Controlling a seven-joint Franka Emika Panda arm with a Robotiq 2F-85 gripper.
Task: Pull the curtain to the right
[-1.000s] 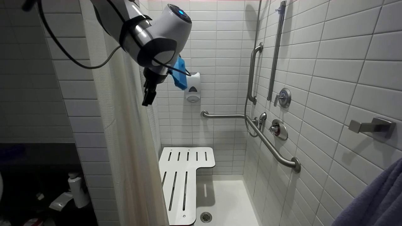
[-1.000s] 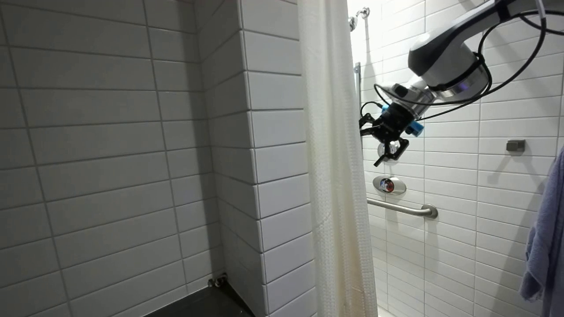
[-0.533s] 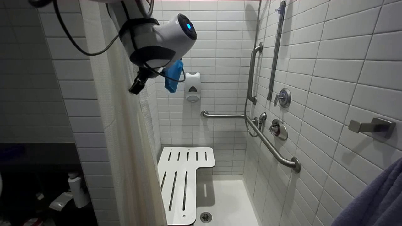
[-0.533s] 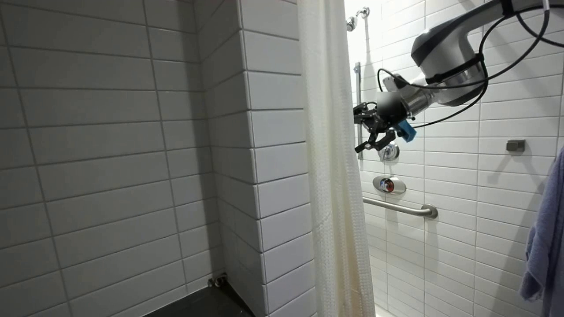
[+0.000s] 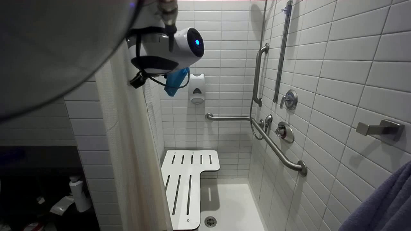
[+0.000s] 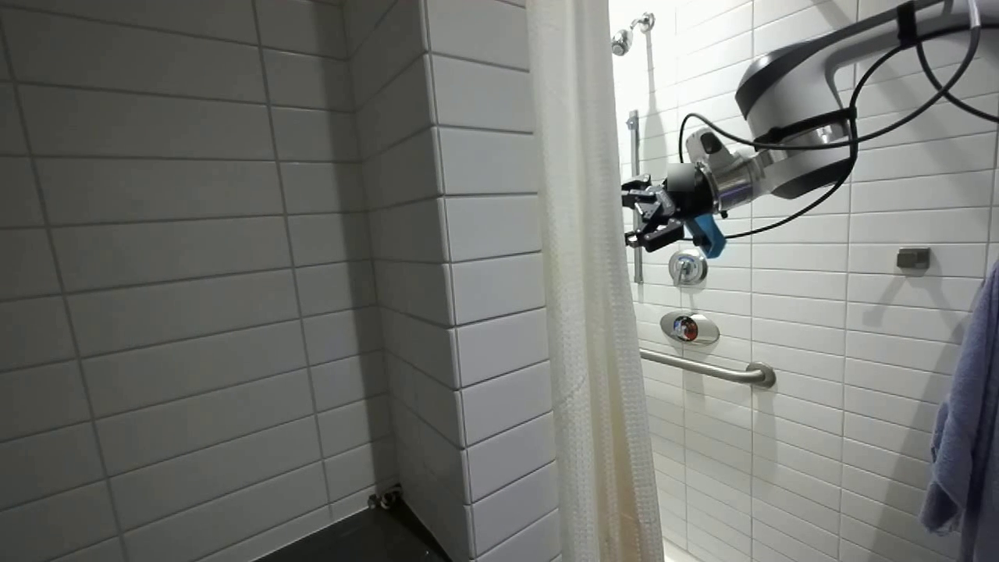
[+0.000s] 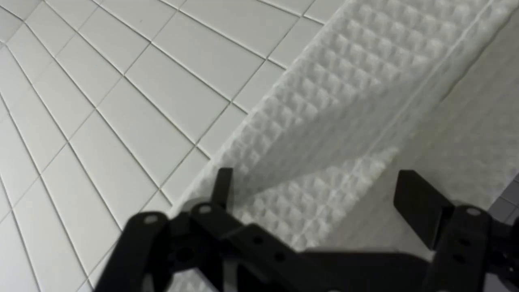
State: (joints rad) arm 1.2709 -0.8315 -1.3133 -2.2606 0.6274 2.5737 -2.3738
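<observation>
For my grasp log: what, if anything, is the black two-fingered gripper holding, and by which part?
Nothing is held: the gripper stands open, jaws apart, at the off-white textured fabric curtain.

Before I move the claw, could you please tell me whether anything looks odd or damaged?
In an exterior view, the curtain has a brownish streak low down, unlike its off-white fabric elsewhere; stain or shading, I cannot tell.

The off-white, waffle-textured curtain (image 6: 591,289) hangs in vertical folds.
</observation>
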